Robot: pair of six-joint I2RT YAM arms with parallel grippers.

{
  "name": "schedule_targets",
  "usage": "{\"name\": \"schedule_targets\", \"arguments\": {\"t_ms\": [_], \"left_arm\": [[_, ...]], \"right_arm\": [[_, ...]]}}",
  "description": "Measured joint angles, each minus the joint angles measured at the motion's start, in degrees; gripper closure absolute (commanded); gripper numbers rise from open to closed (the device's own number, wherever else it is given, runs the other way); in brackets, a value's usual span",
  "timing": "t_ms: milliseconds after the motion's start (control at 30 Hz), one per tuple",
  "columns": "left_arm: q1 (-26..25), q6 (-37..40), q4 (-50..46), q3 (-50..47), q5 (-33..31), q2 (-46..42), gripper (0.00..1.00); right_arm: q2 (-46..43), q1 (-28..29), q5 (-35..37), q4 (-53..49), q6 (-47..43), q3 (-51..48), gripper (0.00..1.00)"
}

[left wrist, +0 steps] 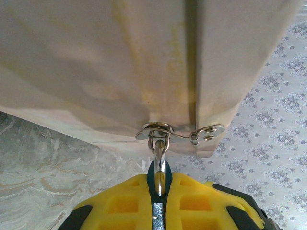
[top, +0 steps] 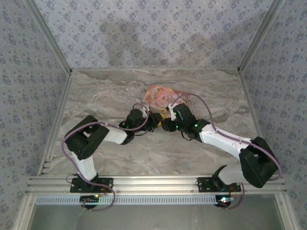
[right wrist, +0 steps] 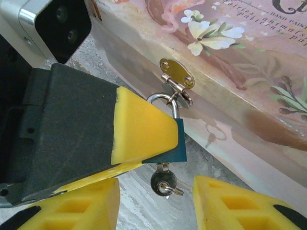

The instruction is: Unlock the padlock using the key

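Since the right gripper [right wrist: 157, 188] has its yellow jaws standing moderately apart at the bottom edge of the right wrist view, gripping nothing, the step in hand appears to be closing on the small round-headed silver key [right wrist: 162, 181]. It hangs between the two pads, its blade seated in the keyway and a thin wire ring dangling from its head. Directly above it, near the frame's centre, sits the small blue-bodied metal padlock [right wrist: 179, 143], pinched by the left gripper [left wrist: 159, 189], whose black finger with a yellow pad comes in from the left. In the left wrist view those jaws are narrow and tight on the lock body at bottom centre. Higher up, the silver shackle threads the oval metal hasp [right wrist: 176, 74] on the side of the pink floral-printed box [right wrist: 249, 67], which fills the upper right. To do this well, I judge the right jaws should centre on the key's head, not the loose ring. They should close across its flat faces and then twist about the key's own axis while the left grip stops the body turning. A sideways pull could bend the key or drag the box over the grey marbled tabletop [right wrist: 144, 218].
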Motion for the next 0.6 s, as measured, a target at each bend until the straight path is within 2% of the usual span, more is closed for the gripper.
{"name": "schedule_targets", "arguments": {"t_ms": [333, 467, 600], "left_arm": [[0.15, -0.04, 0.0, 0.0, 0.26, 0.0, 1.0], [0.37, -0.24, 0.0, 0.0, 0.44, 0.0, 1.0], [0.37, -0.44, 0.0, 0.0, 0.44, 0.0, 1.0]], "right_arm": [[2.82, 0.0, 0.42, -0.24, -1.9, 1.4, 0.6], [3.78, 0.0, 0.68, -0.59, -2.71, 2.34, 0.66], [4.13, 0.0, 0.94, -0.94, -3.28, 2.71, 0.77]]}}
